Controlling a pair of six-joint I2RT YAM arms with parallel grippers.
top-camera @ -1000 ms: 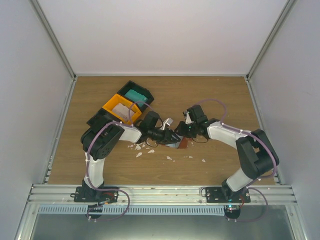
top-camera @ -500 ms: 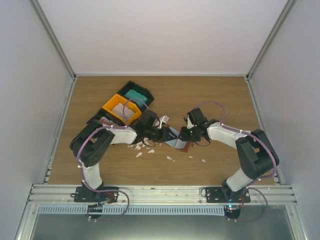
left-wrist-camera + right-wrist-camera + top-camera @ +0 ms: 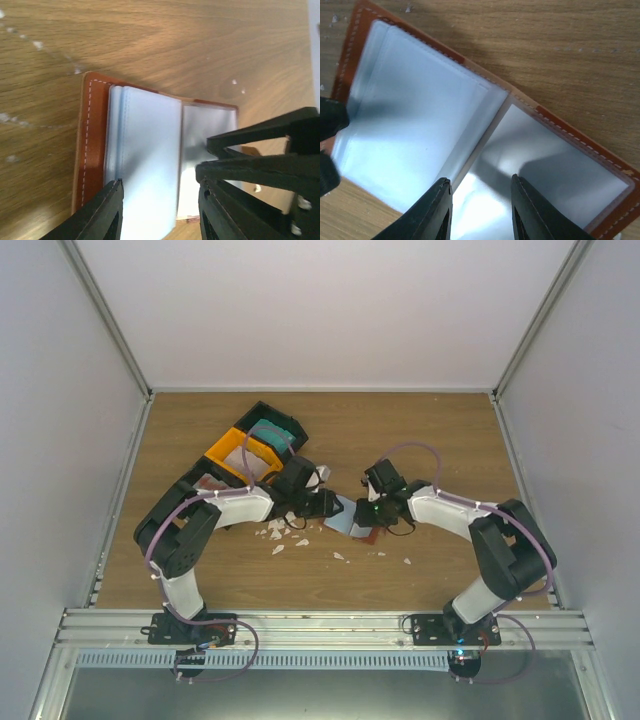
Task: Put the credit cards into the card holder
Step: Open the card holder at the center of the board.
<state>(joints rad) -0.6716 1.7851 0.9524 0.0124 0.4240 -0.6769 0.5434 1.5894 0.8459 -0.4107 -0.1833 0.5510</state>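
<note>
Brown card holder (image 3: 90,150) under half-open left hand (image 3: 160,186), right hand (image 3: 480,181).

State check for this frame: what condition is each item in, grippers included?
card holder: lying open on the table, clear sleeves facing up.
left gripper: open, straddling a sleeve leaf.
right gripper: open, over the sleeves' centre fold.
teal card: lying in the tray's far black bin.
whitish card: lying in the tray's orange bin.

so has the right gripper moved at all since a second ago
yes, slightly: the right gripper has shifted nearer the front edge of the table, above the open card holder
</note>
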